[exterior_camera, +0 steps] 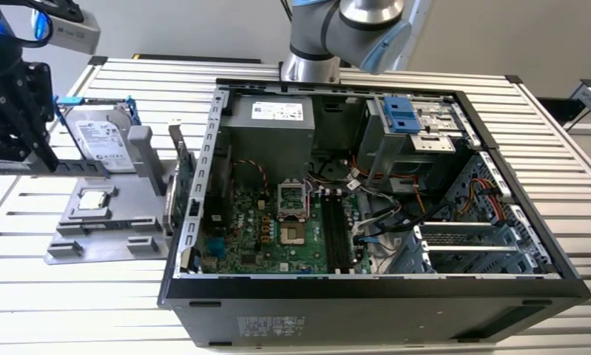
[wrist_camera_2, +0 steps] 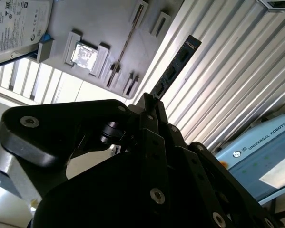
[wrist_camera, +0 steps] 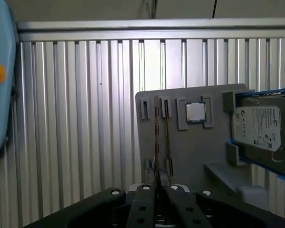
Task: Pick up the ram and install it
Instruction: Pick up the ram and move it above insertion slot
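Dark blue-green ram stick is clamped in the black tool, clear of the grey fixture; black memory slots at its three o'clock look empty.

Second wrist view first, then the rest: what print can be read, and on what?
Hard drive: label print, too small to read.
Ram, held in the gripper: pale sticker, unreadable.
Pale blue pendant: a maker's name in dark capitals, nothing else.
Power supply in the exterior view: white sticker, too small to read.

Ribbed aluminium table, grey wall
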Robot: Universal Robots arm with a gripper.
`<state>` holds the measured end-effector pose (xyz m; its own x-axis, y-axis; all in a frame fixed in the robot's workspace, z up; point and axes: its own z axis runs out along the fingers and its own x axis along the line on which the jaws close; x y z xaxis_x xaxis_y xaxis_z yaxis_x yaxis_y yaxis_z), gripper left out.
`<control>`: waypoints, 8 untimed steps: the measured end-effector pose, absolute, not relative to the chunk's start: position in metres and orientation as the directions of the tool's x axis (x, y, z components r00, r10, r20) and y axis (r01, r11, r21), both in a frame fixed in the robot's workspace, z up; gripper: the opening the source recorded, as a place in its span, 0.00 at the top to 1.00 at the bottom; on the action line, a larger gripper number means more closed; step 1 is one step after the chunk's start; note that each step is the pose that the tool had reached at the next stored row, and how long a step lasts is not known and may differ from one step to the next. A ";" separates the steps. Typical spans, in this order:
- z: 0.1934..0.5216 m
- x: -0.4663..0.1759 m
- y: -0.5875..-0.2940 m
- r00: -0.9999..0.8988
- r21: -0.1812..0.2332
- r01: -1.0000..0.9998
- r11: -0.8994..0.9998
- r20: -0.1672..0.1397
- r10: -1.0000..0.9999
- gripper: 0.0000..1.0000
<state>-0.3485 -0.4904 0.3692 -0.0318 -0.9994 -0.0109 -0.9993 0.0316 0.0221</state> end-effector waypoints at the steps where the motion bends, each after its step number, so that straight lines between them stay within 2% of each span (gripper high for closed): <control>1: 0.370 -0.349 -0.490 -0.030 0.022 -0.999 0.030 -0.011 -0.999 1.00; 8: 0.376 -0.348 -0.490 -0.016 0.022 -1.000 0.016 -0.011 -1.000 1.00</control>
<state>-0.3485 -0.4904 0.3757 -0.0160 -0.9998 -0.0109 -0.9996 0.0158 0.0221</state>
